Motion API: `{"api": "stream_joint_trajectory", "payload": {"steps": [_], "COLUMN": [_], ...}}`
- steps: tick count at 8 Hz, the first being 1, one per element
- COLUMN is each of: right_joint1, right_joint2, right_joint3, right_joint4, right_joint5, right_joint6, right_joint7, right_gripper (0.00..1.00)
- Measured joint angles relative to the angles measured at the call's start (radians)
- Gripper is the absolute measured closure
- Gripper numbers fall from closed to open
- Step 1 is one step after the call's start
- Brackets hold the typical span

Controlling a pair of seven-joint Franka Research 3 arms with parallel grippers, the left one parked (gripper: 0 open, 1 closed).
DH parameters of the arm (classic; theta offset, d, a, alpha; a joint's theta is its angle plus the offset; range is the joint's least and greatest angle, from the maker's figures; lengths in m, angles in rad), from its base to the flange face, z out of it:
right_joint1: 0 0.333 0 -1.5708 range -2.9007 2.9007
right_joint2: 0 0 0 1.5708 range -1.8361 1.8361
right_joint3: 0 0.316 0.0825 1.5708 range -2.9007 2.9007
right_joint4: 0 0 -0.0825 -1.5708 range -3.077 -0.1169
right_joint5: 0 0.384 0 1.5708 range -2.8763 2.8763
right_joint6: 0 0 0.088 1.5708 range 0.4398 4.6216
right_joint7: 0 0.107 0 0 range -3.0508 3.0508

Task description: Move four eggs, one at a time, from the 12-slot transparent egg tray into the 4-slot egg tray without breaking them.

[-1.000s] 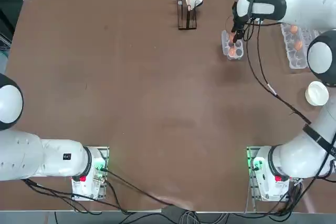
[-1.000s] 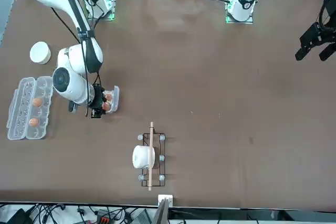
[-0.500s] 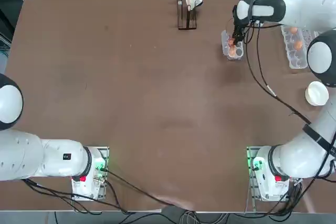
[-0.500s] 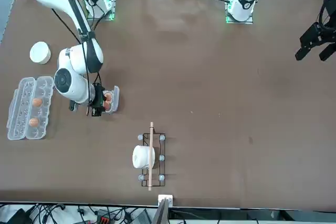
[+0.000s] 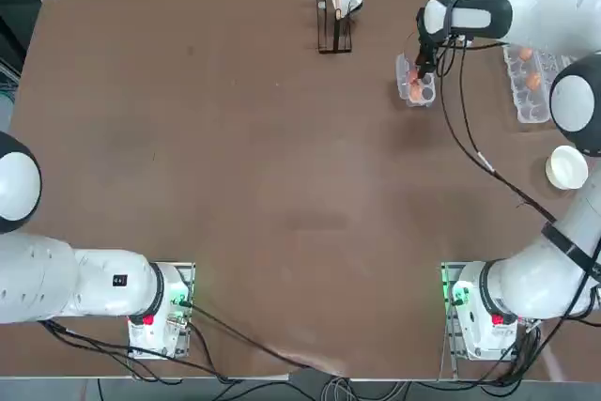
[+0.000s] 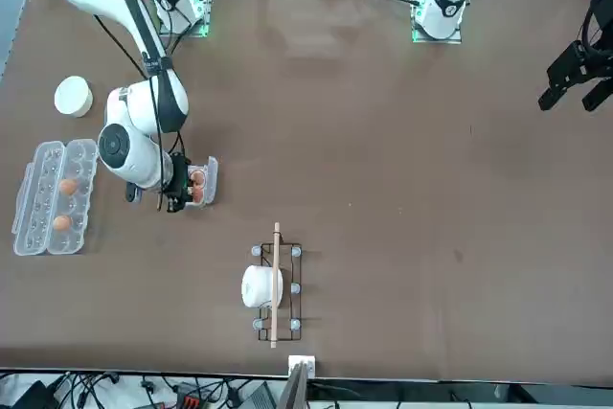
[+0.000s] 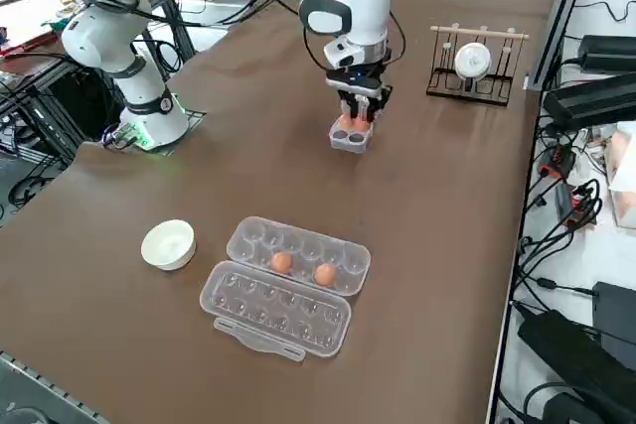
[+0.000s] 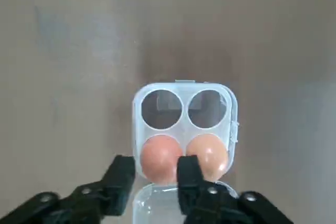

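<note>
Right claw (image 8: 155, 174) sits low over the small four-cup tray (image 8: 184, 121), fingers part-open around one egg (image 8: 159, 157) in its cup; a second egg (image 8: 208, 155) sits beside it. Two more eggs (image 7: 302, 267) wait in the long tray (image 7: 288, 285), well apart. White bowl (image 7: 167, 243) nearby on the brown table (image 5: 235, 157).

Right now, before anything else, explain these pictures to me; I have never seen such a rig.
Two white robot arms sit at a brown table; only the right arm works. The views are from overhead, across the table, the side, and that arm's wrist. On the table lie a long clear egg tray holding two eggs, a small four-cup tray, a white bowl and a cup rack. The right gripper is part-open around one egg seated in the small tray, beside a second egg.
</note>
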Motion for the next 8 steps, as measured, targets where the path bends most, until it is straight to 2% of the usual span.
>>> {"api": "stream_joint_trajectory", "payload": {"steps": [2,3,5,7,8], "right_joint1": [-0.015,-0.039,-0.107,-0.184,-0.234], "right_joint2": [-0.033,-0.059,-0.095,-0.092,-0.086], "right_joint3": [-0.032,-0.057,-0.111,-0.163,-0.175], "right_joint4": [0.034,0.048,0.052,0.052,0.051], "right_joint5": [-0.007,-0.009,-0.009,-0.009,-0.01], "right_joint6": [-0.048,-0.094,-0.139,-0.135,-0.11], "right_joint7": [-0.072,-0.157,-0.352,-0.535,-0.615], "right_gripper": [0.09,0.0,0.0,0.0,0.0]}}
